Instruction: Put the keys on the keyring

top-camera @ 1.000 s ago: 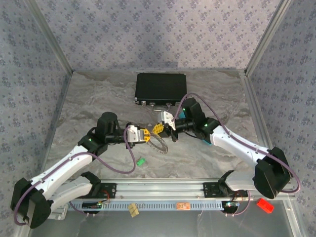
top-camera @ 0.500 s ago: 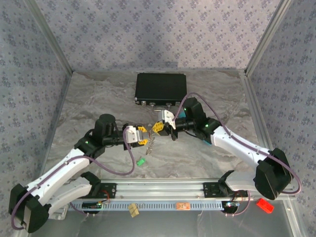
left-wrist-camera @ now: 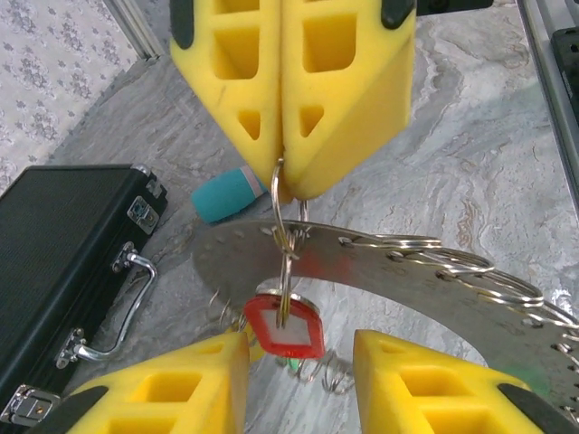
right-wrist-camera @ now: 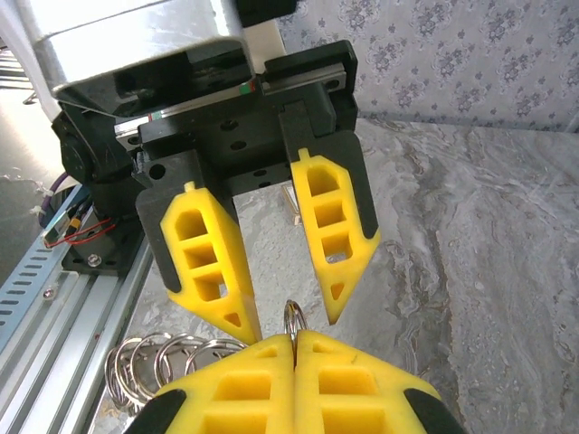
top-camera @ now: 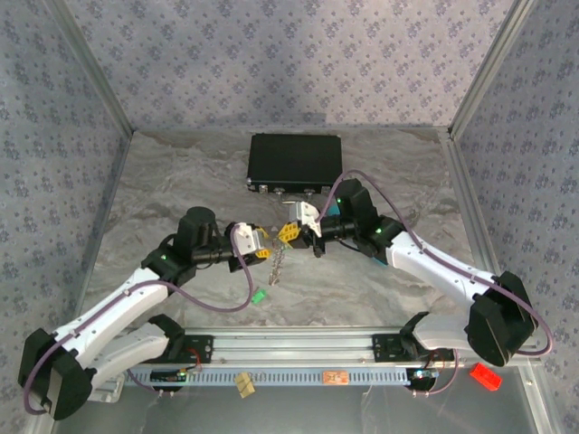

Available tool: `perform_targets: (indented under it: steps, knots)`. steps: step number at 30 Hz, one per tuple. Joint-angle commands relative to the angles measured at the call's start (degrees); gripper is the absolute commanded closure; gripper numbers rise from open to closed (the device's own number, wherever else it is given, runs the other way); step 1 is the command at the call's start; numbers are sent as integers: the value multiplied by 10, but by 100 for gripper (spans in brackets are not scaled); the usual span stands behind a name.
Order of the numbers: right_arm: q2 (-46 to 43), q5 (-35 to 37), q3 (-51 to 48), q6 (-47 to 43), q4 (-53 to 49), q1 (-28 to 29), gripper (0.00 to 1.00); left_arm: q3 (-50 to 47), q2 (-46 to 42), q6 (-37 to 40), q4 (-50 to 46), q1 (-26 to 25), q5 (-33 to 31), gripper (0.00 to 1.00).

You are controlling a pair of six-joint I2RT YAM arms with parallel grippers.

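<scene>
Keyring (left-wrist-camera: 398,276) is hanging in the air over the tabletop (top-camera: 163,190), dangling from one small ring that the right tool (left-wrist-camera: 289,185) is pinching with its fingers fully closed. Red key (left-wrist-camera: 286,327) is hanging off that same small ring, right by the gap of the left tool (left-wrist-camera: 300,344), which is sitting open and gripping nothing. Green key (top-camera: 258,295) is lying on the tabletop nearby.

left gripper (top-camera: 256,244) and right gripper (top-camera: 296,233) face each other over the table (top-camera: 181,181); keyring (top-camera: 279,264) hangs between them, case (top-camera: 294,158) behind, a key (top-camera: 258,295) in front.
</scene>
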Motion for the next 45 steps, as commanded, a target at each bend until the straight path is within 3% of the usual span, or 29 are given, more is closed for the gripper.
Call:
perform_targets:
  steps: [1,14,18,21,25,28,35,45]
  knots:
    - [-15,3,-2,6,25,5,100,21,7,-15,29,-3,25,70]
    - [-7,7,-11,7,30,6,100,23,29,-23,33,-2,28,96]
    - [-6,7,-20,18,48,6,100,25,45,-32,29,-7,34,99]
    - [-5,9,-24,22,56,7,100,25,59,-40,28,-12,46,95]
    - [-2,12,-28,18,49,7,100,21,49,-37,21,-13,41,75]
    - [1,17,-27,5,33,6,100,19,32,-25,2,-11,30,67]
    - [10,36,-18,-34,-21,9,100,27,3,-8,-61,6,23,64]
    - [20,38,-9,-40,-25,20,100,51,40,-64,-49,9,84,63]
